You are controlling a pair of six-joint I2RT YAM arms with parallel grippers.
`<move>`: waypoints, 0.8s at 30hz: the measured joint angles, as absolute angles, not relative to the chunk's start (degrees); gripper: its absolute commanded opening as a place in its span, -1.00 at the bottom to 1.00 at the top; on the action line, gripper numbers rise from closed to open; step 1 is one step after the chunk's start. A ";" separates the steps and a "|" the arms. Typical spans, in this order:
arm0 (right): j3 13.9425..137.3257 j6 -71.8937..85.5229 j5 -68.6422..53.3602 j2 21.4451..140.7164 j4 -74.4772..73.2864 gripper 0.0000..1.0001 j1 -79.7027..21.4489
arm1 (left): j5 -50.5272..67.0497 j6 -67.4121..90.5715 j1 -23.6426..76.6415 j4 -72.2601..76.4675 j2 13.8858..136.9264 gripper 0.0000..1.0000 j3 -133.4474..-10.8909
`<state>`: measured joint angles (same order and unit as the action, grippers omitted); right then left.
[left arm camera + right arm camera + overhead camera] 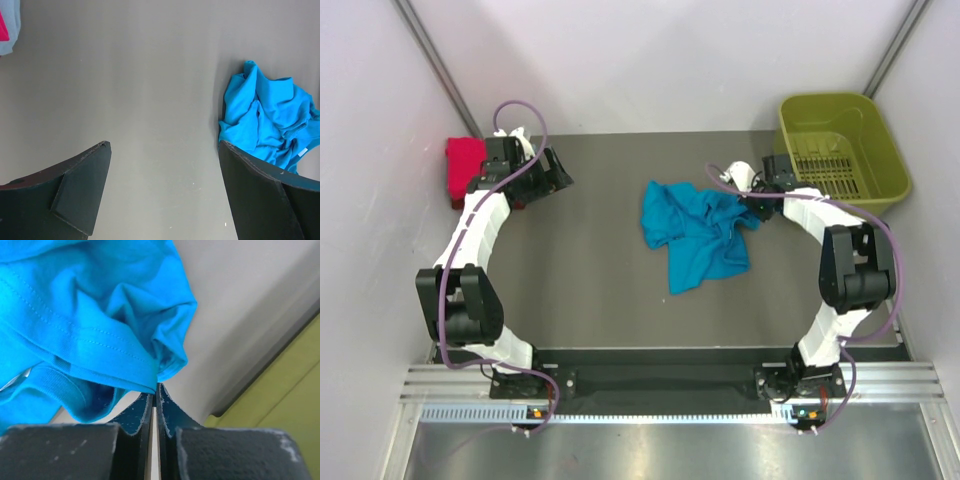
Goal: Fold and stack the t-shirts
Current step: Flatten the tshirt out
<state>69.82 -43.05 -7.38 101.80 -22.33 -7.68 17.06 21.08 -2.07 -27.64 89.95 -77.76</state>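
Right wrist view: my right gripper (156,390), closed, pinches the hem of the crumpled teal t-shirt (90,305) at mid-table (590,300); my left gripper (164,145) gapes wide near the red t-shirt (463,160) at the far left corner

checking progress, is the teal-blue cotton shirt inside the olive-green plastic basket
No, the shirt lies crumpled on the grey table, outside the basket.

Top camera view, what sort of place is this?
Probably a robot lab test cell: bare white walls box in a grey table, with the left arm and right arm bolted to a metal rail.
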 measured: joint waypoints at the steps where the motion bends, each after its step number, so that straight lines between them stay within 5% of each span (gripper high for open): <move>1: 69.95 -42.87 -7.38 101.80 -22.15 -1.00 -7.68 | 17.08 21.08 -2.07 -27.66 89.95 0.86 -77.76; 19: 90.28 -33.80 -9.23 96.55 -26.17 -1.00 -8.21 | 18.61 14.55 9.28 -31.09 97.19 0.76 -73.69; 24: 90.41 -31.88 -9.45 95.96 -27.51 -1.00 -9.17 | 19.79 11.20 14.55 -34.98 104.44 0.48 -75.79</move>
<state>90.41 -31.88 -9.45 95.96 -27.51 -9.17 19.79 11.20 14.55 -34.98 104.44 -75.79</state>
